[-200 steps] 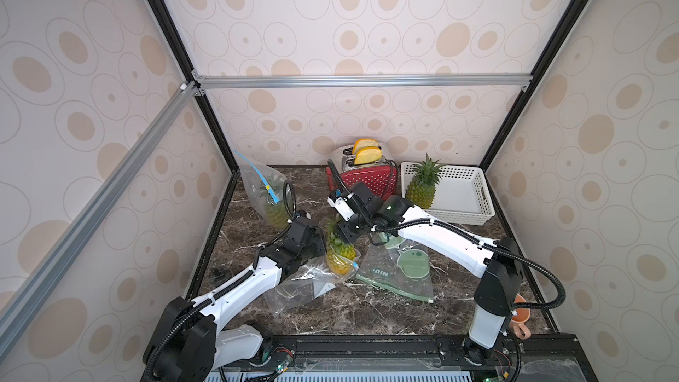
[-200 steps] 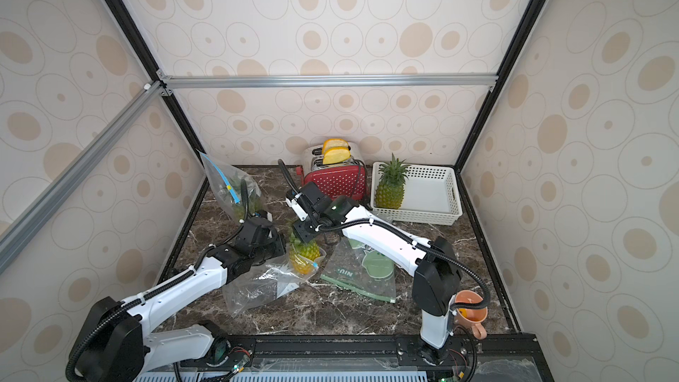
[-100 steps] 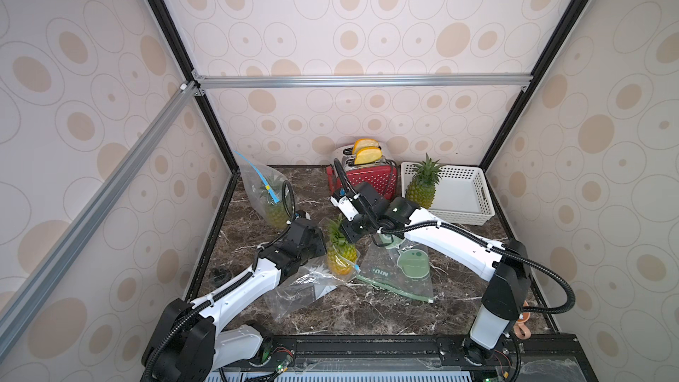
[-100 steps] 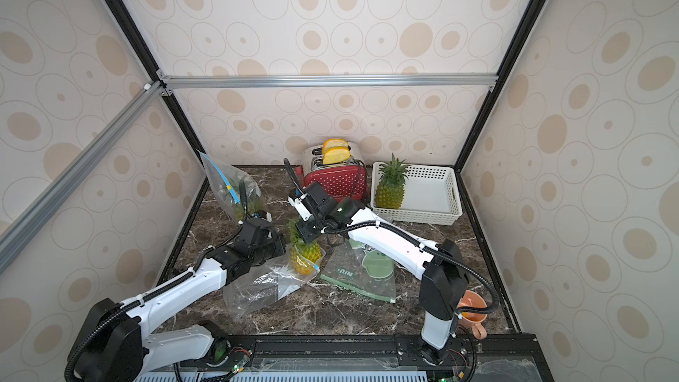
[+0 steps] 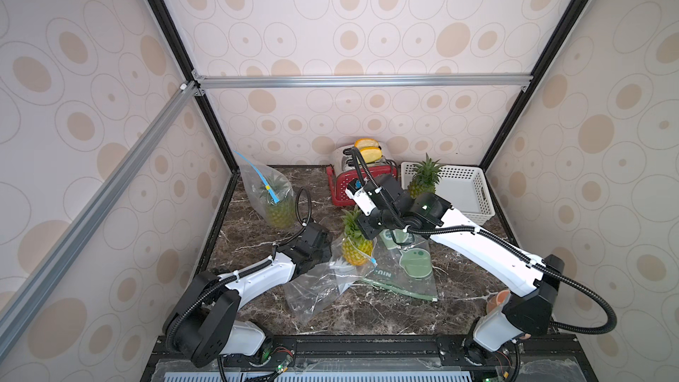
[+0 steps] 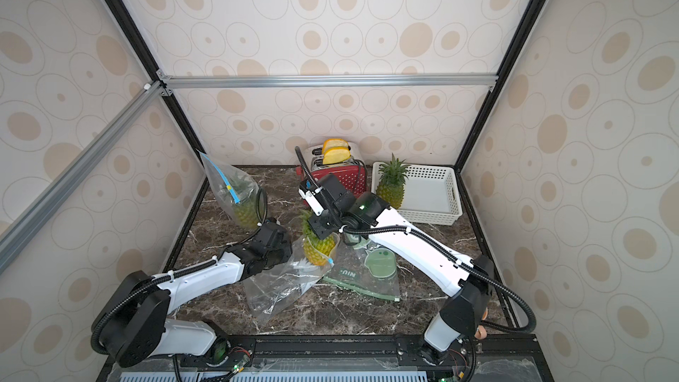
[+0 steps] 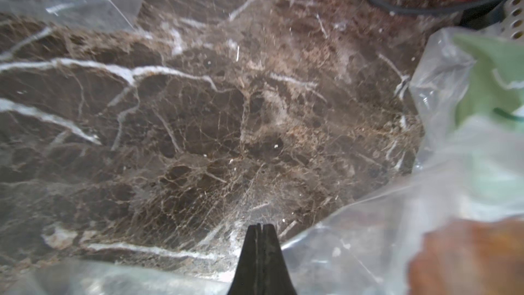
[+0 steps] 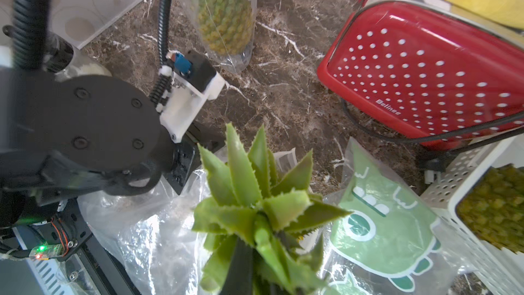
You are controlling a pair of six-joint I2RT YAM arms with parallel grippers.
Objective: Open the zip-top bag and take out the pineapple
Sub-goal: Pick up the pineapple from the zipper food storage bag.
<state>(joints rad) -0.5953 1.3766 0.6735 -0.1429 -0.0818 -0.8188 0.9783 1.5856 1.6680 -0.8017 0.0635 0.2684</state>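
Note:
The pineapple [image 5: 354, 249] [image 6: 320, 248] stands nearly upright mid-table, its yellow body inside the mouth of the clear zip-top bag [image 5: 319, 288] [image 6: 279, 284] and its green crown [image 8: 255, 194] poking out. My right gripper [image 5: 362, 227] [image 8: 255, 242] is shut on the crown from above; its dark fingers [image 8: 241, 265] are buried among the leaves. My left gripper [image 5: 325, 251] [image 7: 259, 227] is shut on the bag's edge, low beside the fruit, with clear film spread round its tips. The bag trails crumpled toward the table front.
A second bagged pineapple [image 5: 275, 200] leans at the back left. The red toaster [image 5: 345, 189] with bread stands at the back, and beside it a white basket [image 5: 466, 192] holds another pineapple [image 5: 422, 181]. A green-printed bag [image 5: 408, 262] lies flat under the right arm.
My right gripper has shut on the pineapple's crown and the fruit has shifted slightly right and more upright. The left gripper has stayed shut on the bag.

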